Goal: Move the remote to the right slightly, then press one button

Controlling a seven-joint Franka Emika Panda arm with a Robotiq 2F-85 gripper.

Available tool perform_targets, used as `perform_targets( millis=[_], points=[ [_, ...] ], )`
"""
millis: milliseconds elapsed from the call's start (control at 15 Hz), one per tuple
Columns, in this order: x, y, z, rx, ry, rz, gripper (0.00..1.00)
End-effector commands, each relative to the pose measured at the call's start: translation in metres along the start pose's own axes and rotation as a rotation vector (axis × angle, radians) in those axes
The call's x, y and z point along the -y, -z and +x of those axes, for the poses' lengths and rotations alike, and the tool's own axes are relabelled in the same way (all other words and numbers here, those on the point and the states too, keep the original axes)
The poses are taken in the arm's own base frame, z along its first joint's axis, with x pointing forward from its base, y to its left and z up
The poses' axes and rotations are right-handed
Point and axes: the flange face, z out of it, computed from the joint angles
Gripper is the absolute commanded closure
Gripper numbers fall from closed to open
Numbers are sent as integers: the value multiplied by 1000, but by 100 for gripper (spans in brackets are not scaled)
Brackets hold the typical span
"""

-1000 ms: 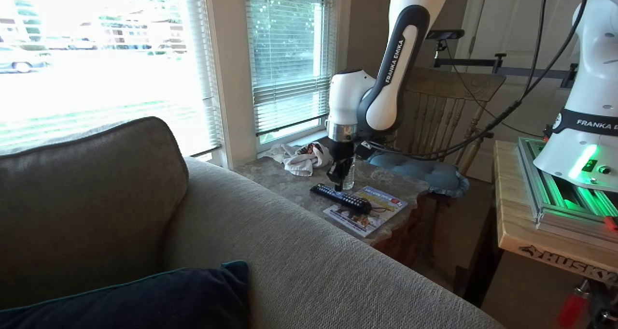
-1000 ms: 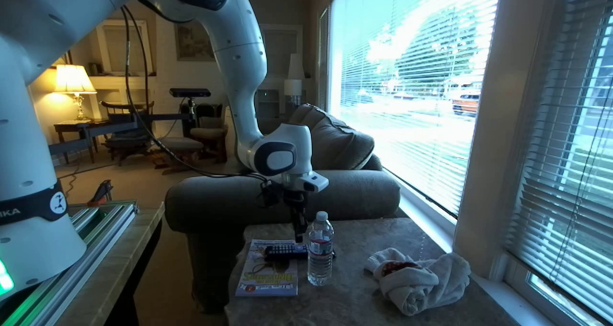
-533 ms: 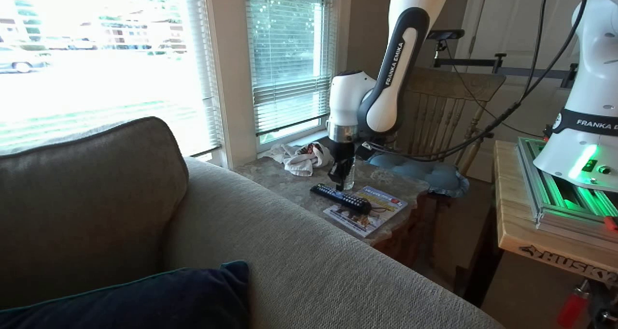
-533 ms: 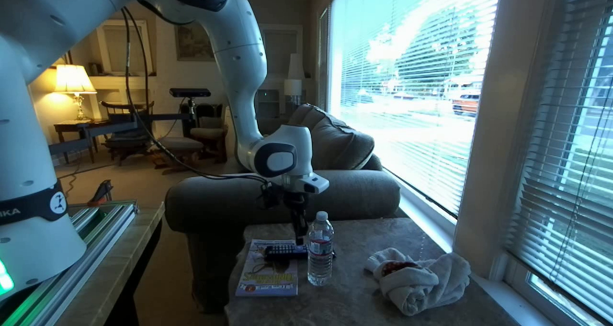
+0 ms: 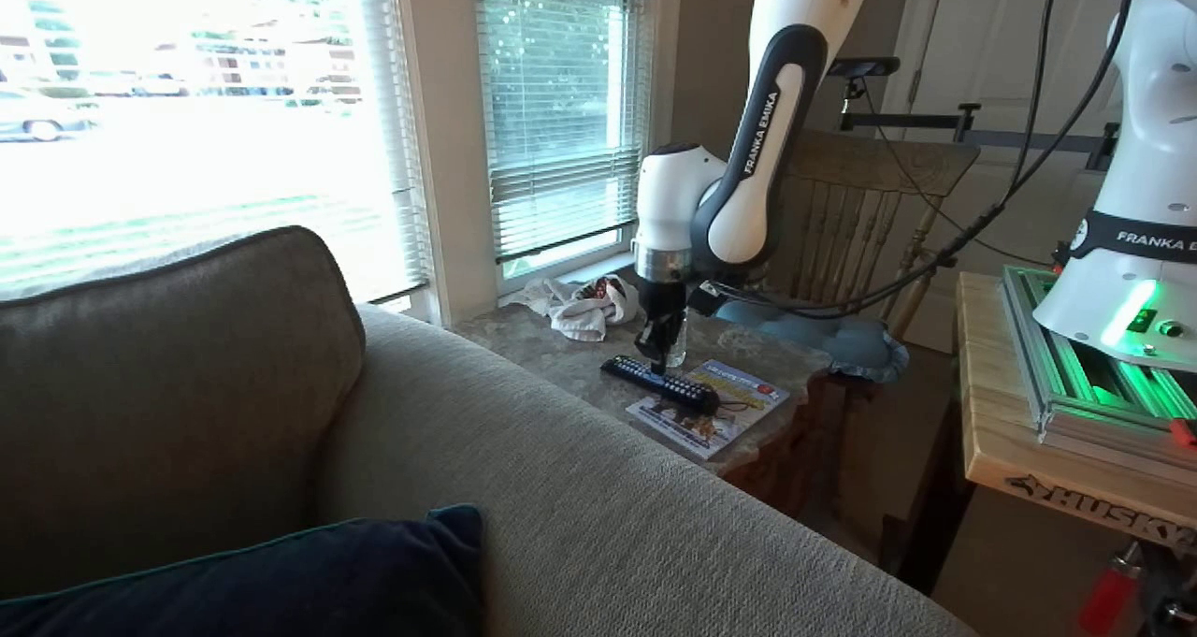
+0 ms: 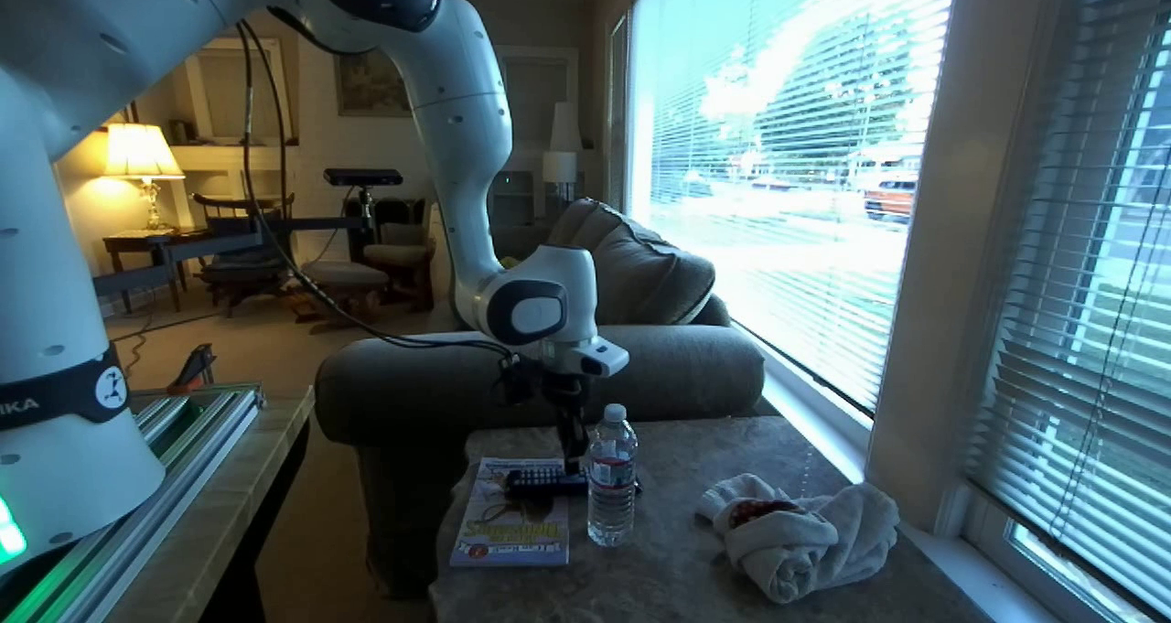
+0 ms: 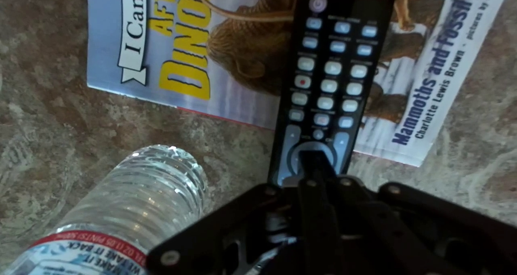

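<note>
Remote (image 7: 329, 73), one, black, slim: lay across the upper part of the wrist view, right of centre, partly on the book (image 7: 185, 49) and partly over the bare mottled surface (image 7: 121, 121). Its face carried six rows of three small buttons (image 7: 328, 85), with one round pad (image 7: 310, 146) below them. In both exterior views it lay below the centre of the frame.

Pincer (image 7: 318, 162), one, black: stood at the bottom of the wrist view, right of centre, its two fingers together in a single narrow tip over the round pad; whether they touched it could not be told.

Arm (image 5: 762, 141), one, white and black: upper right of an exterior view.

Book, one, dinosaur title in yellow: lay flat, top of the wrist view.

Bottle (image 6: 611, 504), one, clear, capped, upright: below centre in an exterior view, just beside the book, hiding part of the remote.

Cloth (image 6: 805, 541), one, white, bundled, red patch: lower right of an exterior view.

Cushion (image 5: 178, 366), one, tan, left, and pillow (image 5: 271, 576), one, dark blue, lower left: an exterior view.

Lamp (image 6: 145, 152), one, lit: upper left of an exterior view.
</note>
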Motion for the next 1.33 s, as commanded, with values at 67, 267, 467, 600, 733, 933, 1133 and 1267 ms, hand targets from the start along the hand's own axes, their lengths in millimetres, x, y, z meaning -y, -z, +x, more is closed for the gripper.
perform_targets(
  millis=[67,267,467,600,733,933,1133,1267],
  points=[
    [14,-1,0,-2,-3,19,100],
    [15,-2,-1,2,-1,17,100],
    [14,0,0,1,-5,20,100],
    [14,0,1,0,-4,22,100],
    [14,-1,3,3,-7,18,100],
    [14,-2,4,4,-9,14,100],
    [12,-4,5,6,-12,10,100],
    [11,-5,5,7,-15,7,100]
  ],
)
